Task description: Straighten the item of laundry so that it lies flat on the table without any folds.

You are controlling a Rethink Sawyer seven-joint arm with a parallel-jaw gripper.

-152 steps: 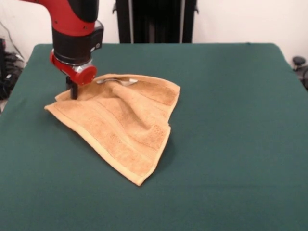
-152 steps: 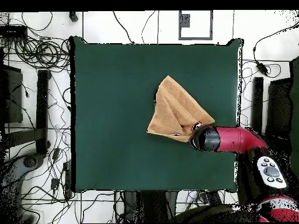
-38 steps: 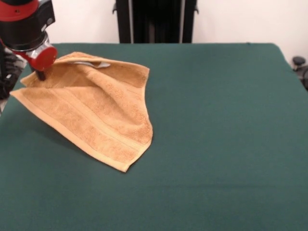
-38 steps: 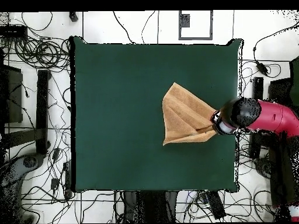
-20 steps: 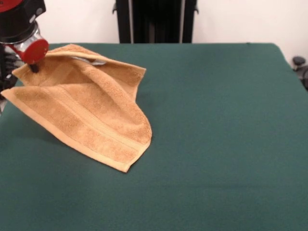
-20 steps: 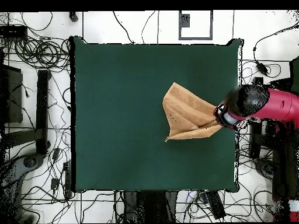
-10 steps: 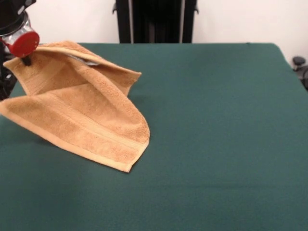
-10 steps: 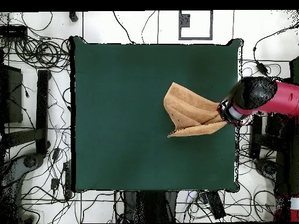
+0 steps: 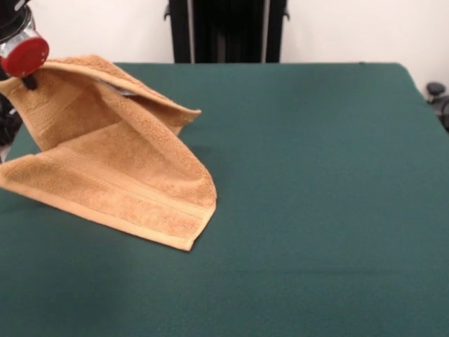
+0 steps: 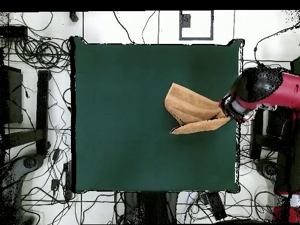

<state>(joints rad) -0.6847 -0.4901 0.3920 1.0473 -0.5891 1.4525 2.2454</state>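
The gripper [image 9: 29, 82] pinches the towel [image 9: 119, 165] by one corner (jaws clamped on cloth). That corner hangs lifted at the table [image 9: 316, 175] edge, the rest draped and folded.

White wall [image 9: 351, 31]; cables [image 10: 41, 53] across floor [image 10: 146, 26]

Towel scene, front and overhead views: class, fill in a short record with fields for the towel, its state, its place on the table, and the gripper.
item: tan terry hand towel
state: folded over itself, one corner lifted, lower part resting on the table
place: at the table edge nearest the arm in the overhead view
gripper: jaws shut on the raised corner
task status: not yet flat
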